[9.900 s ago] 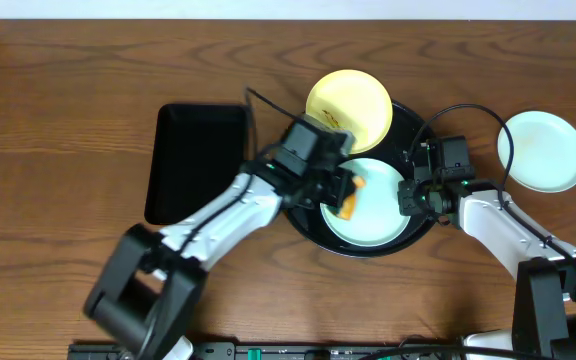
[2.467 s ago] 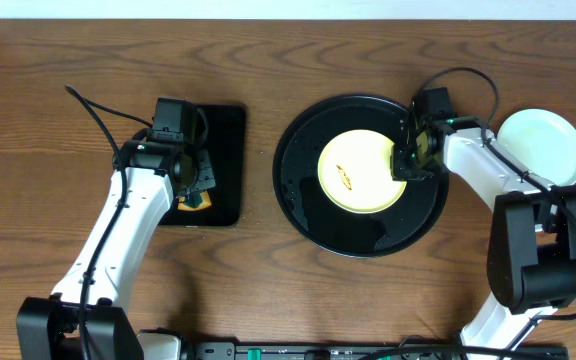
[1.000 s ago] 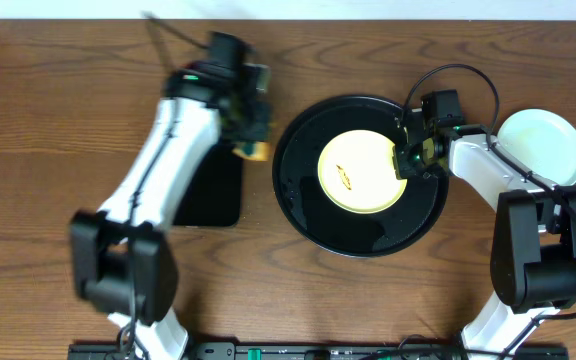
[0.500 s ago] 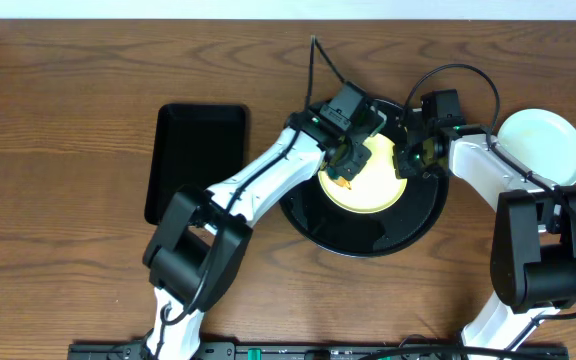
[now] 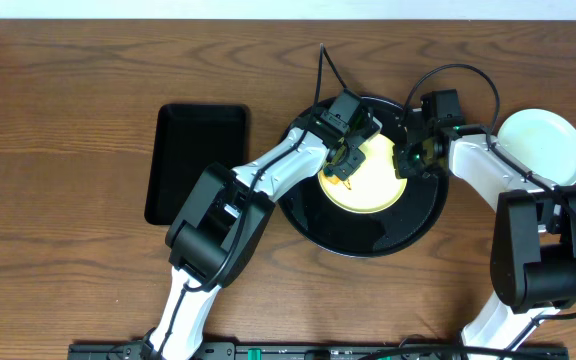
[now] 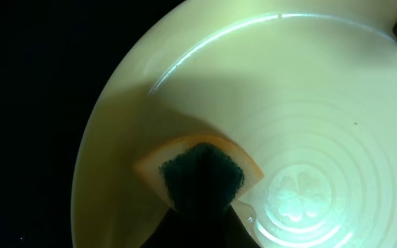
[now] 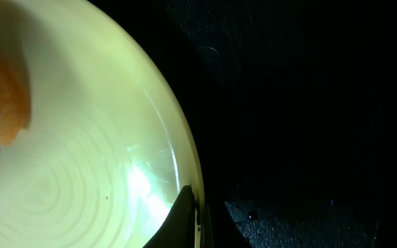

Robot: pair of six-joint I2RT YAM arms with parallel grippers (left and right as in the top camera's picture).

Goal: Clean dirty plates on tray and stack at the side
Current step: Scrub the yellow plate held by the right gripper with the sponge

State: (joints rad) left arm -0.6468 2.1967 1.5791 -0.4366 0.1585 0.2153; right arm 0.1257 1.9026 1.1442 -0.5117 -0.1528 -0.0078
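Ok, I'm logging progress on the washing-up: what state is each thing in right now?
Yellow plate: on the round tray, with a brown smear.
Sponge: pressed on the yellow plate.
Left gripper: shut on the sponge.
Right gripper: shut on the plate's rim.
Mint plate: beside the tray, clean.

The right gripper (image 7: 197, 210) pinches the rim of the yellow plate (image 7: 95, 138) at three o'clock. An orange sponge (image 7: 2, 96) is held at nine, with the black tray (image 7: 309, 103) toward three.
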